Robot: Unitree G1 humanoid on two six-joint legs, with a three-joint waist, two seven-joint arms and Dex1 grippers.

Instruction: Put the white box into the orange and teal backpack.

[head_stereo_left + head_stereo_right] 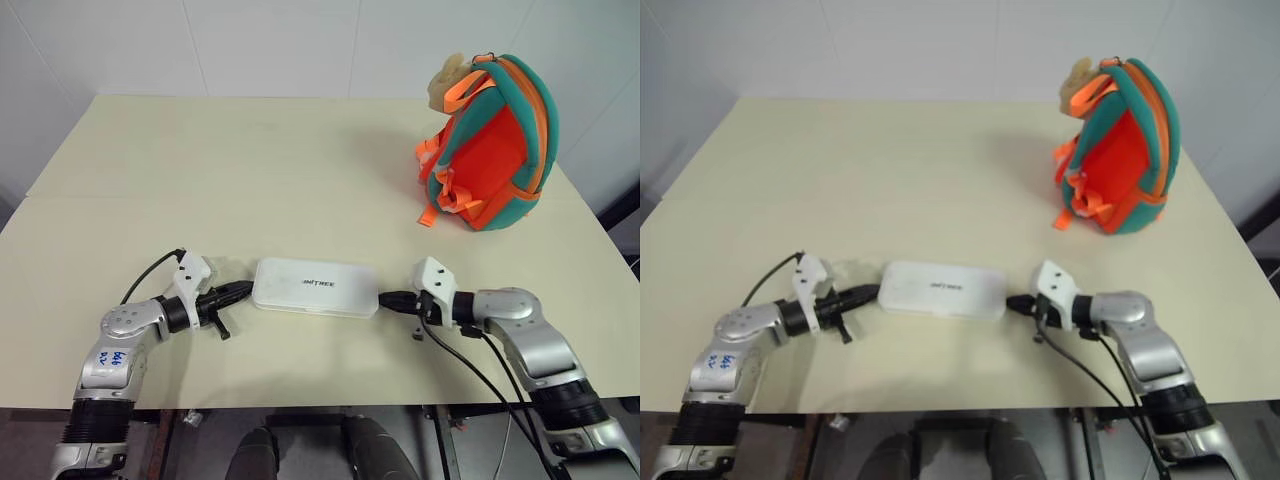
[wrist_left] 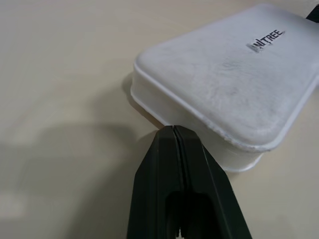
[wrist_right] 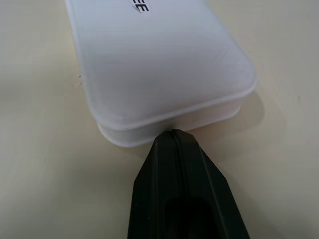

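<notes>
Pinch step: both jaws are shut, left gripper (image 1: 243,291) and right gripper (image 1: 386,298) pressing the box (image 1: 315,287) ends. Next, open both grippers and pull back.

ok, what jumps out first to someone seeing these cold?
The flat white rectangular box lying near the front edge of the beige table, with a shut black pincer at each short end: the left pincer and the right pincer point at each other. Then the bright orange and teal backpack standing upright at the table's far right.
</notes>
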